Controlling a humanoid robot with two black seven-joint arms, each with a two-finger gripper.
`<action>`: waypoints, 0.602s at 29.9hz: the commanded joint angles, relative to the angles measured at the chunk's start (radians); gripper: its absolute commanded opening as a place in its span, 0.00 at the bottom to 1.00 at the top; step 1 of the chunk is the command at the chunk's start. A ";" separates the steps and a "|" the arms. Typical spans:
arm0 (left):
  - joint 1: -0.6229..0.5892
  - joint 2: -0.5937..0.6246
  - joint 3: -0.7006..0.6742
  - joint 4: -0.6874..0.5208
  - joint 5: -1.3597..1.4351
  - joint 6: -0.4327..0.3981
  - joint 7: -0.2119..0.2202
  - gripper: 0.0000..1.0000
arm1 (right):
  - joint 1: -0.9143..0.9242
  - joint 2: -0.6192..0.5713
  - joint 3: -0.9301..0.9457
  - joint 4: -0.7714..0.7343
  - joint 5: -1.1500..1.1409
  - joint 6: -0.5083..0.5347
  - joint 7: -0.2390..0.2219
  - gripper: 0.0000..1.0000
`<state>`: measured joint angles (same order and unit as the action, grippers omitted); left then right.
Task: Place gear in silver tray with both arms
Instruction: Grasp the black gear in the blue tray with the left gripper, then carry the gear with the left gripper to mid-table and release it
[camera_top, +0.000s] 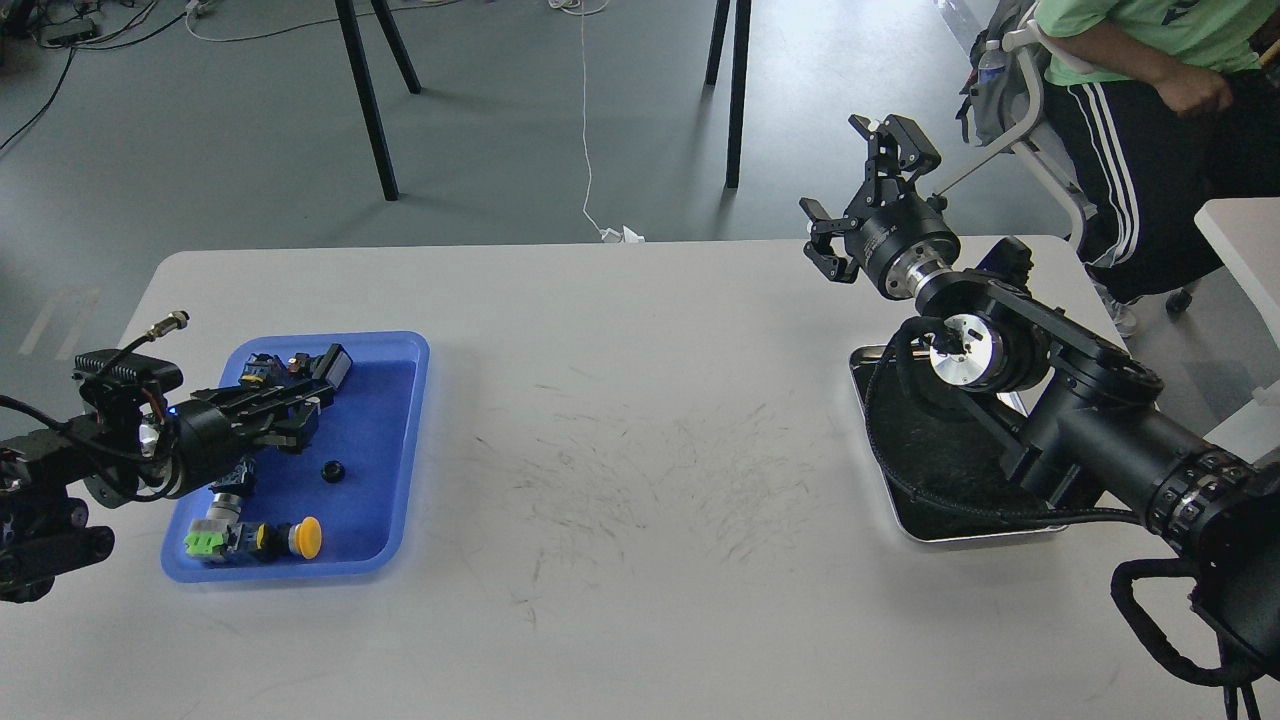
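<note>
Gear (332, 471): we take the small dark round piece on the bare floor of the blue tray (405, 450) to be the gear, though it is too small for us to make out teeth.
Where it lies: on the left side of our desk (640, 420), in the blue tray, apart from the yellow push button (305, 537) and the other switch parts nearer us.
Silver tray (960, 535): on the right side of the desk, well apart from the blue tray, partly hidden under our right arm.
Left hand (325, 385): over the blue tray, pointing right and a little away from us; its fingers are dark and overlap the parts behind, so we cannot tell how far open it is or whether it has anything.
Right hand (868, 195): raised above the far right of the desk, fingers spread wide, nothing in it.
Key relation: the gear sits just beside our left hand, below it in the view and toward us; our left arm is by far the nearer.
Long axis: none to speak of, since the piece looks round.
Next move, as we judge it: our left hand has to drop and draw back slightly onto the gear, then carry it rightward across the desk toward the right hand.
</note>
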<state>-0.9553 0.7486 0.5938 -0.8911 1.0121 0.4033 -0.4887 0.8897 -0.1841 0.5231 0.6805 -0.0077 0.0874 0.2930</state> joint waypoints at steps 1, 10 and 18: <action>-0.013 0.053 -0.055 -0.038 -0.007 -0.004 0.000 0.21 | 0.002 0.002 0.000 0.001 0.000 0.000 -0.001 0.99; -0.109 0.103 -0.190 -0.207 -0.009 -0.004 0.000 0.21 | 0.005 0.003 -0.006 0.002 0.000 -0.003 -0.001 0.99; -0.224 -0.012 -0.184 -0.295 -0.009 0.011 0.000 0.23 | 0.024 -0.011 -0.029 0.001 0.000 -0.005 -0.006 0.99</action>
<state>-1.1564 0.8004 0.4048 -1.1719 1.0024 0.4109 -0.4886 0.9003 -0.1863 0.4971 0.6828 -0.0077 0.0835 0.2891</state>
